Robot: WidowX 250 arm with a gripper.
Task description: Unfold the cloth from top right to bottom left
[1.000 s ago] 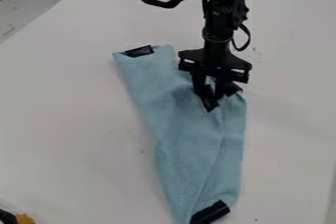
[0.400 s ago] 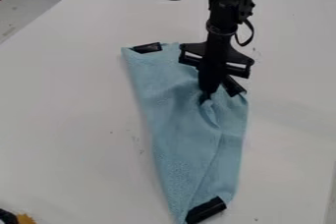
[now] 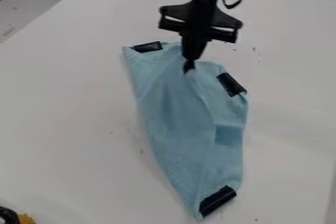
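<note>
My gripper (image 3: 189, 67) hangs over the upper part of the light blue cloth (image 3: 174, 115), shut on a corner of it. From the fingertips the cloth drapes down in a raised fold toward its lower part. Black pieces mark three other corners: one at the upper left (image 3: 148, 46), one at the right (image 3: 231, 84) and one at the bottom (image 3: 217, 201). Whatever marks the held corner is hidden between the fingers.
The cloth lies on a white table (image 3: 72, 120). At the bottom left edge is a black and orange object (image 3: 25, 218). Dark items stand behind the table at the top right.
The gripper closed on the cloth, then moved up and slightly left, lifting the held part. The cloth's middle now rises in a fold, and its bottom corner has shifted a little right.
</note>
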